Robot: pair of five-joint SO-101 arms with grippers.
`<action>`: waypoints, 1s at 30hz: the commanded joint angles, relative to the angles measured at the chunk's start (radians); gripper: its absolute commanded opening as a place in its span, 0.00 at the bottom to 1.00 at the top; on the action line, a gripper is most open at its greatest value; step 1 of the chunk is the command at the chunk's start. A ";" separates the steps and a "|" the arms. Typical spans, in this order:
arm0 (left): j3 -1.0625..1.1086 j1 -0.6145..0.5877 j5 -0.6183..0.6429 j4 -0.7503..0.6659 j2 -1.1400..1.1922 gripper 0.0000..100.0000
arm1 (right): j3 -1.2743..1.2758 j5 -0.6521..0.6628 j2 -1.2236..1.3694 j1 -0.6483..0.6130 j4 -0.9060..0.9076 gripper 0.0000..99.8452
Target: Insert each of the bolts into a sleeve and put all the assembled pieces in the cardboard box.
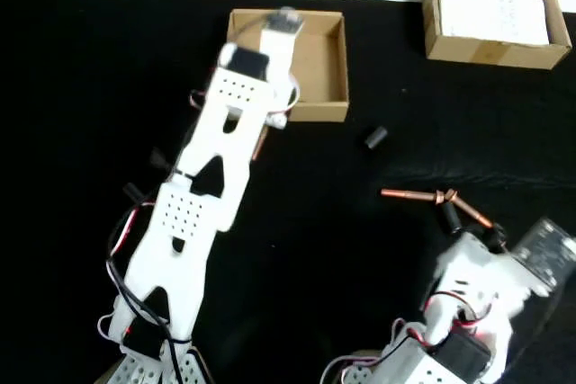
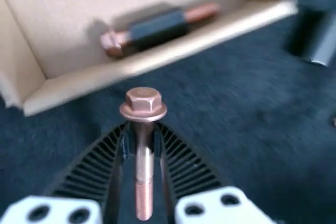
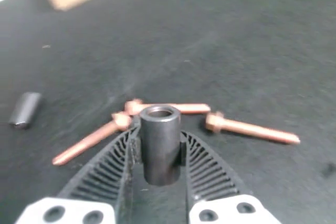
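Held bolt (image 2: 143,145), copper-coloured, clamped by its shank between the ribbed fingers of the left tool (image 2: 142,132); hexagonal flanged head clear of the fingertips, threaded end back toward the wrist; poised above the dark counter (image 1: 315,249), just outside the near wall of the cardboard box (image 2: 157,61). Inside that box, one assembled piece (image 2: 157,27), a bolt through a dark sleeve, lying on its side near the same wall.

Held sleeve (image 3: 159,145), dark and tubular, clamped in the right tool (image 3: 159,129), open bore facing away from the wrist; beyond it on the counter, three loose bolts (image 3: 168,108), heads toward the middle, shanks fanned apart. Loose sleeve (image 1: 375,138) lying alone on the counter between the cardboard box and the loose bolts, apart from both.

Left arm (image 1: 207,186) stretched long from the near edge of the counter toward the cardboard box, wrist at the box's front wall; right arm (image 1: 477,285) folded low at the near right of the high view, tool just beside the loose bolts.

Second box (image 1: 490,49), white sheet inside, at the far right of the counter, well apart from both arms.
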 commanded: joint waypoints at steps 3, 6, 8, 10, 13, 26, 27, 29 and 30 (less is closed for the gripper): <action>-0.213 0.016 0.055 0.048 -0.096 0.01 | -0.191 0.012 -0.010 -0.305 0.077 0.01; -0.097 0.015 0.057 0.051 -0.245 0.01 | -0.252 0.008 -0.008 -0.464 0.188 0.01; 0.007 0.015 0.057 0.051 -0.371 0.01 | -0.268 0.006 -0.008 -0.533 0.245 0.01; 0.148 0.018 0.057 0.051 -0.516 0.01 | -0.272 0.006 -0.008 -0.568 0.305 0.01; 0.395 0.036 0.055 0.048 -0.753 0.01 | -0.272 0.008 -0.008 -0.599 0.361 0.01; 1.250 0.087 0.058 -0.144 -1.494 0.01 | -0.199 0.011 -0.008 -0.852 0.160 0.01; 1.317 0.085 0.058 -0.212 -1.527 0.01 | -0.191 0.011 -0.008 -0.860 0.137 0.01; 1.461 0.077 0.060 -0.371 -1.589 0.01 | -0.179 0.012 -0.008 -0.872 0.091 0.01; 1.538 0.074 0.066 -0.456 -1.623 0.01 | -0.174 0.012 -0.008 -0.877 0.071 0.01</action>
